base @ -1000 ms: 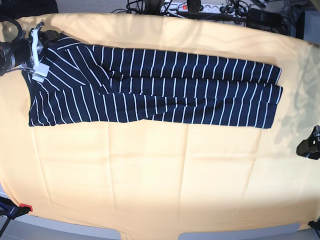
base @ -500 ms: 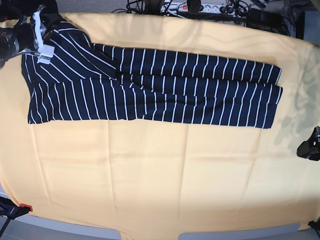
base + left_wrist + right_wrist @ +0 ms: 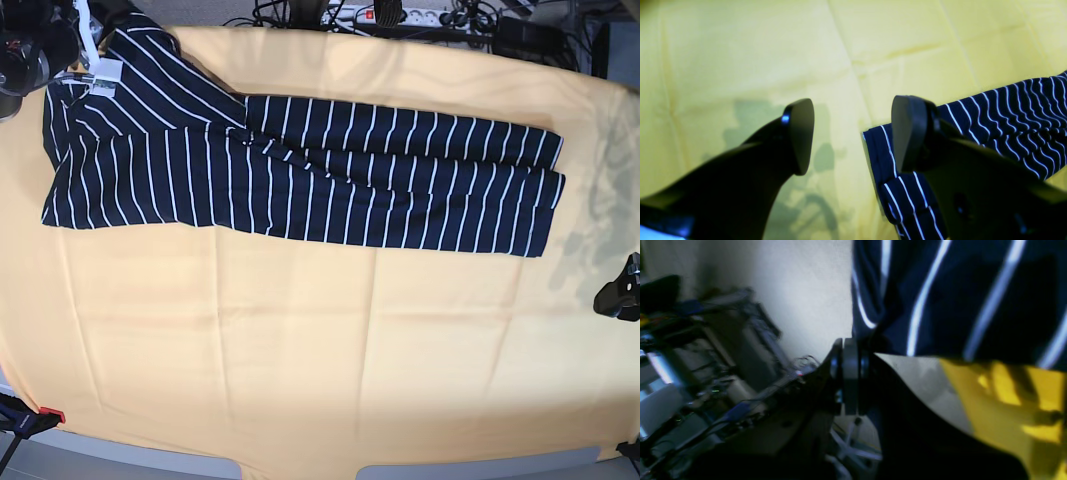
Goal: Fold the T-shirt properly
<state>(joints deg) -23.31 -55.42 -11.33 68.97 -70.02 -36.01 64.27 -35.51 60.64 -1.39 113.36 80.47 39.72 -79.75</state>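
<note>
The T-shirt (image 3: 330, 175), dark navy with thin white stripes, lies as a long band across the far half of the table. Its left end is lifted toward the far-left corner, where my right gripper (image 3: 92, 42) is shut on it. In the right wrist view the right gripper (image 3: 850, 373) has its black jaws pressed together at the edge of the striped fabric (image 3: 957, 296). My left gripper (image 3: 620, 292) hovers at the table's right edge. In its wrist view the left gripper (image 3: 853, 133) is open with nothing between the fingers. The shirt's right-hand corner (image 3: 1007, 110) lies just beyond one finger.
A yellow-orange cloth (image 3: 300, 350) covers the whole table. Cables and a power strip (image 3: 400, 15) run along the far edge. A red-tipped clamp (image 3: 48, 415) sits at the near-left corner.
My right gripper has pulled the shirt's left end farther toward the far-left corner, spreading and flattening that end. The left arm has not moved.
</note>
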